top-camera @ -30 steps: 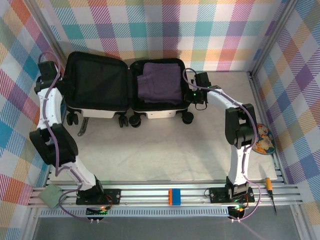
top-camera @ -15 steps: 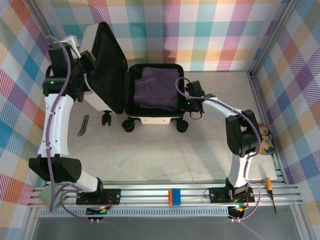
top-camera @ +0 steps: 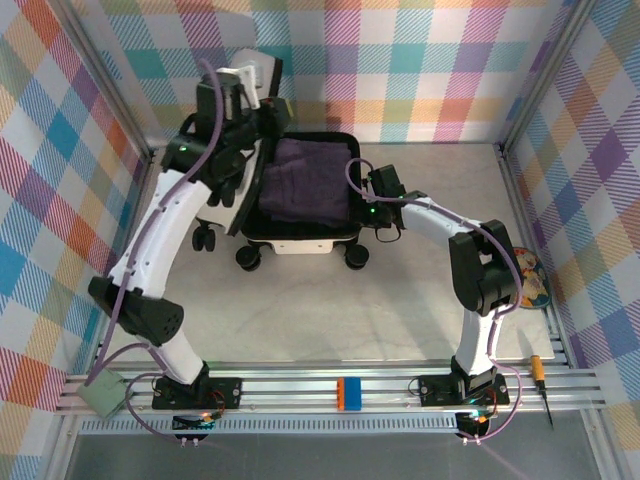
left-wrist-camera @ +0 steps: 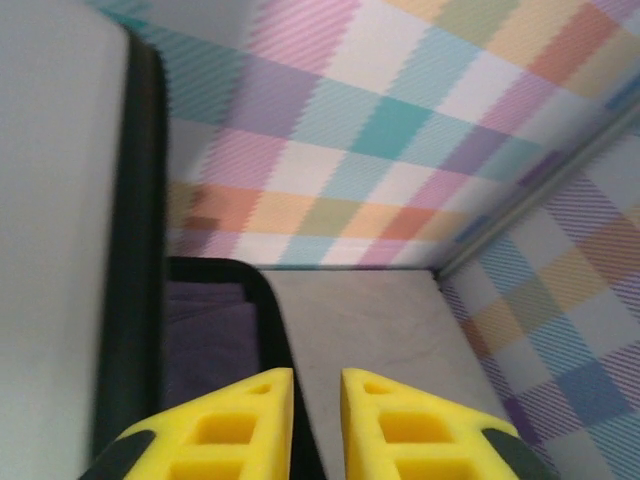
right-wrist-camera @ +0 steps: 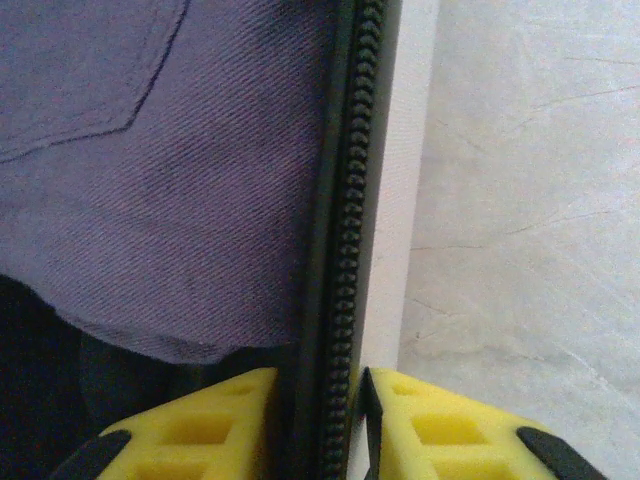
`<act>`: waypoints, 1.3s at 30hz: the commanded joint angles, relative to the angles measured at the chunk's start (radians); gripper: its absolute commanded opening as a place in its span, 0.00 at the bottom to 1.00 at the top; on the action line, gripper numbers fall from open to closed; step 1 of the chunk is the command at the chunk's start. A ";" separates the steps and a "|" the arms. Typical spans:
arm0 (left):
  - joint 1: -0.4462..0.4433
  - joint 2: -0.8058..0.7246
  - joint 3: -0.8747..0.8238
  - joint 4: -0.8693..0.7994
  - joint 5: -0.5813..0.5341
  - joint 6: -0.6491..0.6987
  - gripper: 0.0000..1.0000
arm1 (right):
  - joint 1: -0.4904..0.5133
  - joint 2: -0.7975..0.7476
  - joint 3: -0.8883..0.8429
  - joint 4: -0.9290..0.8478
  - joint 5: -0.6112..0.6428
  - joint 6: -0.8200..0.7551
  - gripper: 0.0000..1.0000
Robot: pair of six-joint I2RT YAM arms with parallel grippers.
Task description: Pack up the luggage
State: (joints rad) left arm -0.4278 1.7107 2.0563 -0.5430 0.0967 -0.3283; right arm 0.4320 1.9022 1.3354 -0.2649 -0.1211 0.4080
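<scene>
The right claw (right-wrist-camera: pixel 318 372) straddled the right rim of the luggage (top-camera: pixel 300 244), which sat upper centre in the top view, yellow pads (right-wrist-camera: pixel 200 430) either side of the coarse black zip (right-wrist-camera: pixel 352 180), probably steadying the base; pinching or loose, I could not tell. The left claw (left-wrist-camera: pixel 316 375) stood narrowly parted on nothing beside the smooth white lid (left-wrist-camera: pixel 60 250), reared near upright, seemingly to fold it over the purple twill garment (top-camera: pixel 305 180)

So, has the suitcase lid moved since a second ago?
Yes. The suitcase lid has swung up off the table and rightward, toward the half holding the purple clothes.
</scene>
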 commanded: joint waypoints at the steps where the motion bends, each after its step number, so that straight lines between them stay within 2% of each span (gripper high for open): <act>1: -0.044 0.047 0.088 0.054 0.032 0.009 0.23 | -0.010 -0.040 -0.031 0.044 -0.139 -0.011 0.33; 4: -0.072 0.105 0.186 0.016 0.042 0.034 0.24 | -0.028 -0.048 -0.047 0.056 -0.144 -0.011 0.36; 6: -0.083 0.116 0.231 -0.035 -0.003 0.058 0.26 | -0.036 -0.040 -0.048 0.057 -0.150 -0.010 0.38; 8: -0.083 0.093 0.225 -0.064 -0.053 0.081 0.31 | -0.042 -0.034 -0.047 0.053 -0.154 -0.011 0.39; 13: -0.081 0.007 0.187 -0.144 -0.287 0.177 0.45 | -0.102 -0.083 -0.093 0.058 -0.149 0.006 0.56; 15: -0.063 -0.007 0.172 -0.200 -0.426 0.211 0.48 | -0.138 -0.118 -0.108 0.054 -0.153 0.001 0.60; 16: -0.045 -0.014 0.153 -0.219 -0.449 0.212 0.48 | -0.148 -0.129 -0.109 0.051 -0.157 -0.004 0.62; 20: 0.071 -0.061 -0.013 -0.231 -0.435 0.156 0.50 | -0.170 -0.144 -0.076 -0.010 -0.147 -0.039 0.64; 27: 0.241 -0.115 -0.293 -0.205 -0.393 0.074 0.51 | -0.214 -0.250 -0.130 0.003 -0.192 -0.025 0.71; 33: 0.277 -0.132 -0.475 -0.166 -0.410 0.054 0.51 | -0.222 -0.258 -0.138 0.057 -0.282 0.031 0.80; 39: 0.305 -0.100 -0.555 -0.144 -0.410 0.051 0.50 | -0.222 -0.241 -0.136 0.145 -0.371 0.108 0.82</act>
State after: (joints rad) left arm -0.1425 1.6184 1.5188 -0.7231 -0.3077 -0.2626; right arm 0.2123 1.6508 1.2041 -0.1986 -0.4107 0.4625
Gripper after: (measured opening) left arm 0.502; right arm 0.818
